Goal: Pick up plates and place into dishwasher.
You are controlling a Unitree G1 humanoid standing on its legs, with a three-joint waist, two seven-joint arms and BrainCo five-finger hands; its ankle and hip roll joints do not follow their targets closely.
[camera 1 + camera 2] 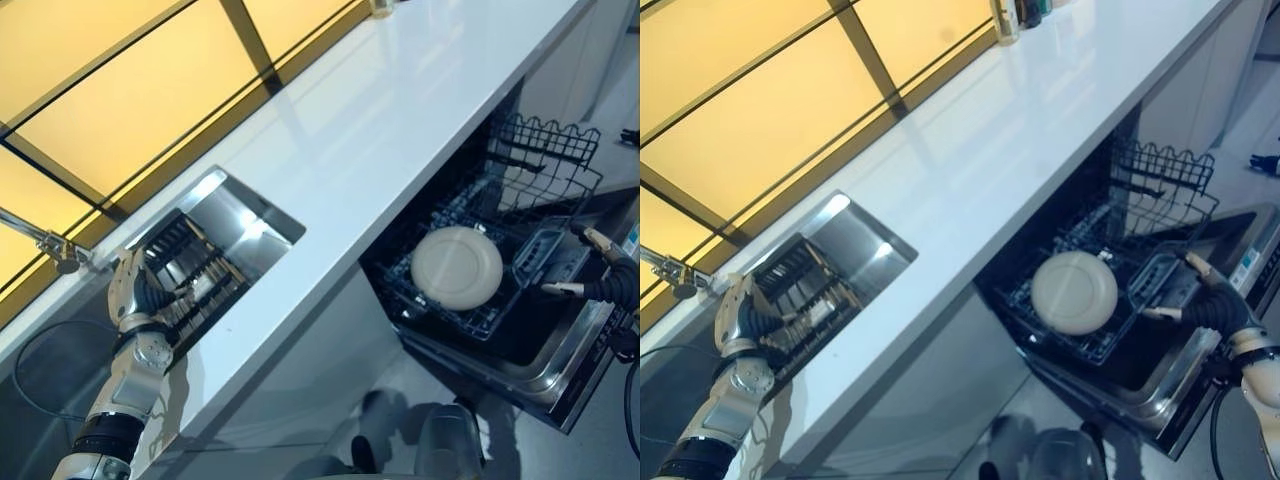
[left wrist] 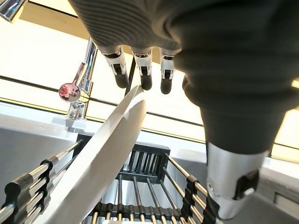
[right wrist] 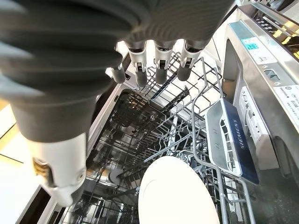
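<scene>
Evidently the step in hand is the pickup of another plate: the left hand is down in the sink at the counter's left end, over the drying rack that sits inside it. In the left wrist view a white plate stands tilted in that rack, and the hand's fingers hang straight just above its upper rim, the thumb apart on the other side; nothing is gripped yet. One round plate already lies in the lower basket of the open dishwasher under the counter's front edge, so the task looks partly done. The right hand hovers beside that basket near the dishwasher door, fingers relaxed and empty.

The next move probably calls for the left fingers and thumb to close across the plate's rim, then a lift clear of the rack's bars. The faucet rises just behind the plate and could be struck on the way up. The white counter lies between sink and dishwasher, so the plate must travel over or round its edge, and the basket's own wire wall rises at its far side.
</scene>
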